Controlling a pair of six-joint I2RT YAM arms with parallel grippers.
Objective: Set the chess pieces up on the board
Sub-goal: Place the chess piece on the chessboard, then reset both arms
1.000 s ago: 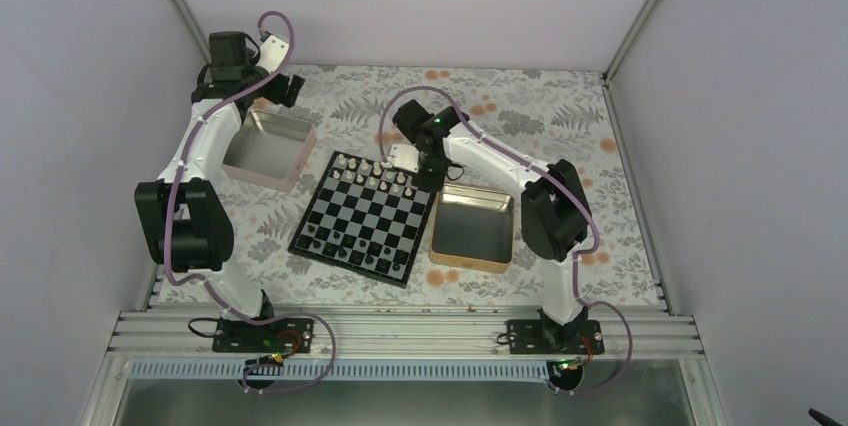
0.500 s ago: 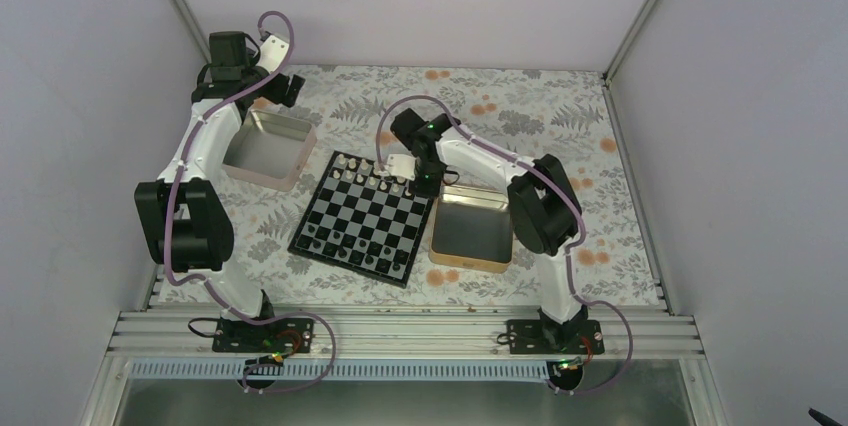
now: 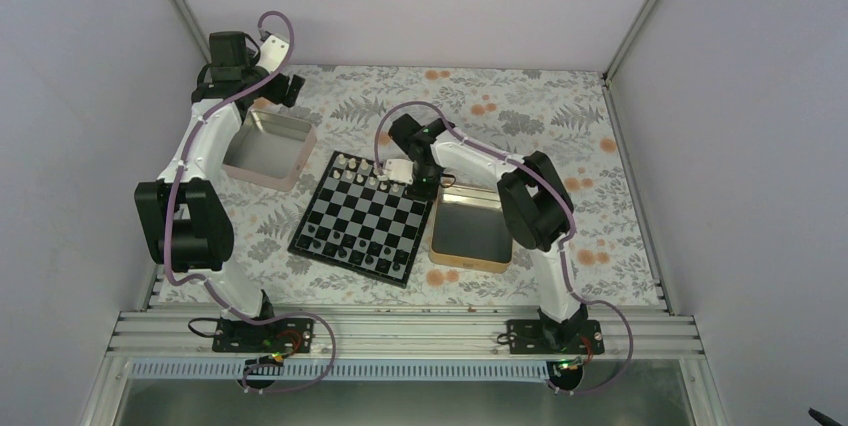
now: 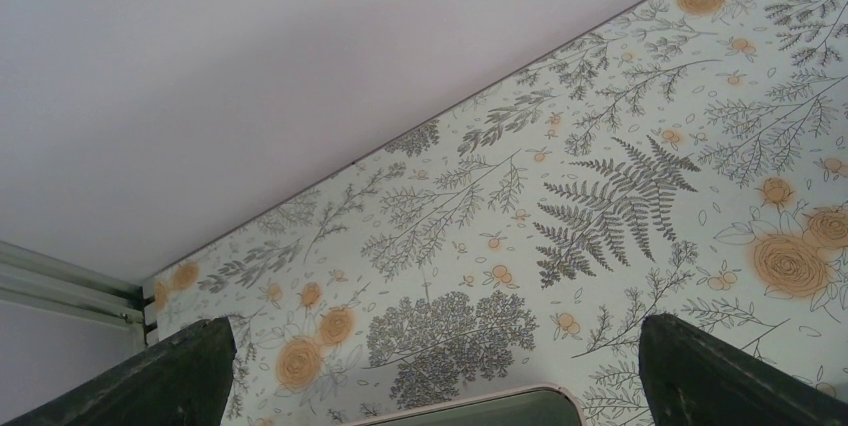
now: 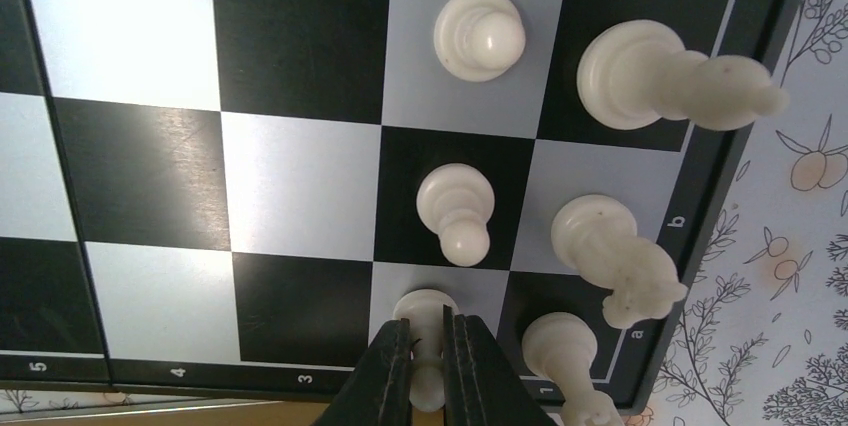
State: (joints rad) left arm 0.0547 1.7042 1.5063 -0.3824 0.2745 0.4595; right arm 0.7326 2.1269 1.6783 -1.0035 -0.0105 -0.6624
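The board (image 3: 365, 216) lies mid-table, with small cream chess pieces (image 3: 352, 173) along its far rows. My right gripper (image 5: 427, 366) is shut on a white pawn (image 5: 425, 314) that stands on a pale corner-side square of the board (image 5: 290, 186). Around it stand another pawn (image 5: 456, 210), a knight (image 5: 612, 256), a rook (image 5: 560, 356) and a bishop (image 5: 670, 78). From above, the right gripper (image 3: 404, 178) hangs over the board's far right corner. My left gripper (image 4: 430, 371) is open with nothing between its fingers, above the patterned cloth at far left (image 3: 283, 89).
A pinkish silver tin (image 3: 268, 149) sits left of the board, its rim (image 4: 470, 404) just below the left fingers. A gold tin (image 3: 472, 229) lies right of the board. Dark chessmen (image 3: 350, 242) line the board's near rows. Walls enclose the table.
The right arm has folded nearer to the board and its gripper has come down over the far right corner. The left arm has not moved.
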